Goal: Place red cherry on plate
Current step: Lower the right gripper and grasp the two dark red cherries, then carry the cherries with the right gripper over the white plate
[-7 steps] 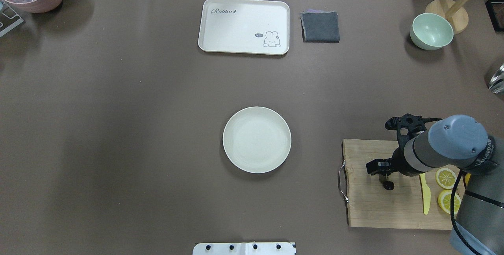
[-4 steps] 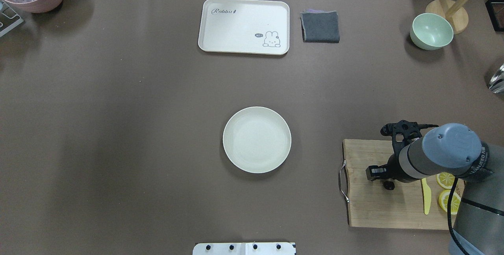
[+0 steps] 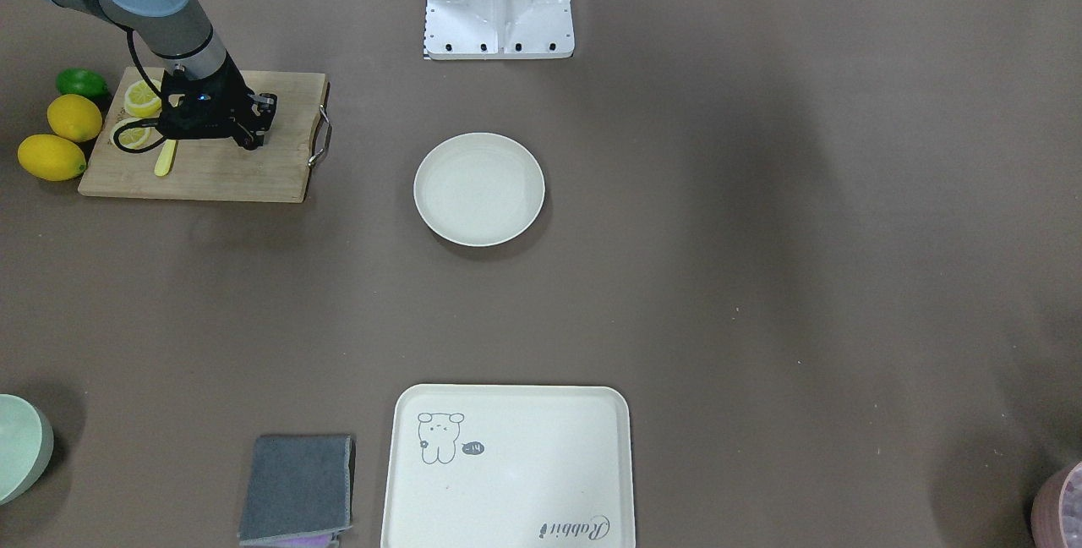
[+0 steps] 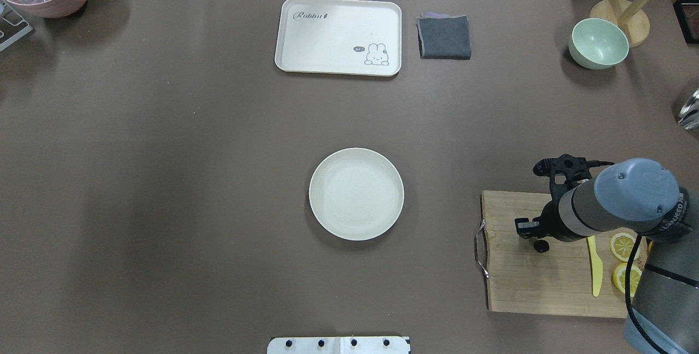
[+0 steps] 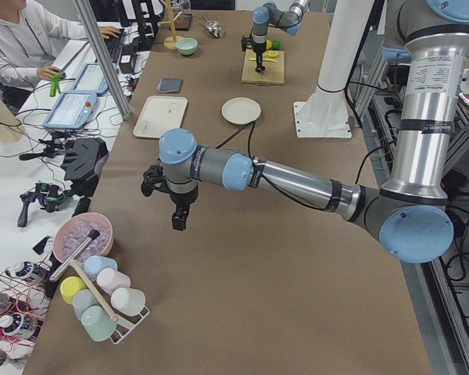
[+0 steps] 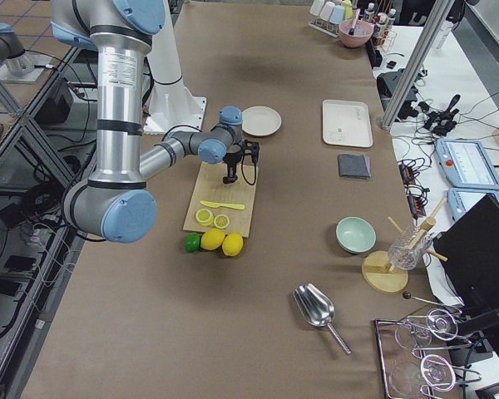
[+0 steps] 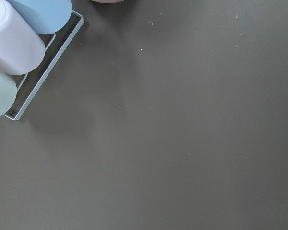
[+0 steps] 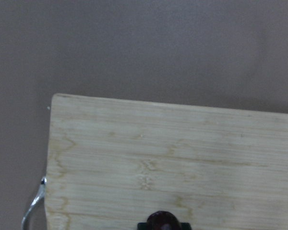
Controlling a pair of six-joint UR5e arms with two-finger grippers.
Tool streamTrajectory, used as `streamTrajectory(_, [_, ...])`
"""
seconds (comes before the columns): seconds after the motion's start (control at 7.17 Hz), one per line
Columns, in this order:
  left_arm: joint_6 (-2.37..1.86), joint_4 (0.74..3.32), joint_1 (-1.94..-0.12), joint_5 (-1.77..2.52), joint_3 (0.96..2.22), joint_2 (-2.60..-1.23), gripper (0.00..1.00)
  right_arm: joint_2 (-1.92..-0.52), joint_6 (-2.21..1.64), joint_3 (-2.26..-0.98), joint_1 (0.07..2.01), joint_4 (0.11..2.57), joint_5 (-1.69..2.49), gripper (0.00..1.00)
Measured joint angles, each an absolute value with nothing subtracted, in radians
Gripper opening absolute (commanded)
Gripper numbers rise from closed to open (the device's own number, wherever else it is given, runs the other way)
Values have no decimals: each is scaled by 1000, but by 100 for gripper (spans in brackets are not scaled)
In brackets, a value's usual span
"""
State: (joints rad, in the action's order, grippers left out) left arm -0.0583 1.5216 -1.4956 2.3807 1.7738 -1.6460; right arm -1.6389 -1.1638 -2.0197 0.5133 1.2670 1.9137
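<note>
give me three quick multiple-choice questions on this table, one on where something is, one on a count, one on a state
1. Where is the red cherry?
A. in the green bowl
B. over the cutting board, at the right gripper
C. on the grey cloth

2. How many lemon halves lie on the cutting board?
A. four
B. one
C. two

3. What state is the plate in?
A. empty
B. holding a lemon
C. upside down

Answers:
1 B, the overhead view shows the dark cherry right under the jaws above the wood.
2 C, two cut faces show beside the yellow knife.
3 A, its inside is bare and faces up.
</note>
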Motion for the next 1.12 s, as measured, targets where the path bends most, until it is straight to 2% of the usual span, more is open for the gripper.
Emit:
streamTrajectory(0.42, [-58,1522,-1496,2381,1774,-1646,98,-1583,-1165,-2040,592,1300,1942,0])
streamTrajectory(0.84, [-58,1522,-1496,2381,1771,-1646,98,-1288,-1168,-2042,683,1603,2001,0])
streamTrajectory(1.12, [-58,1522,-1495,2381,1768,-1646,98,-1118,-1178,-2026,679,1717,2003,0])
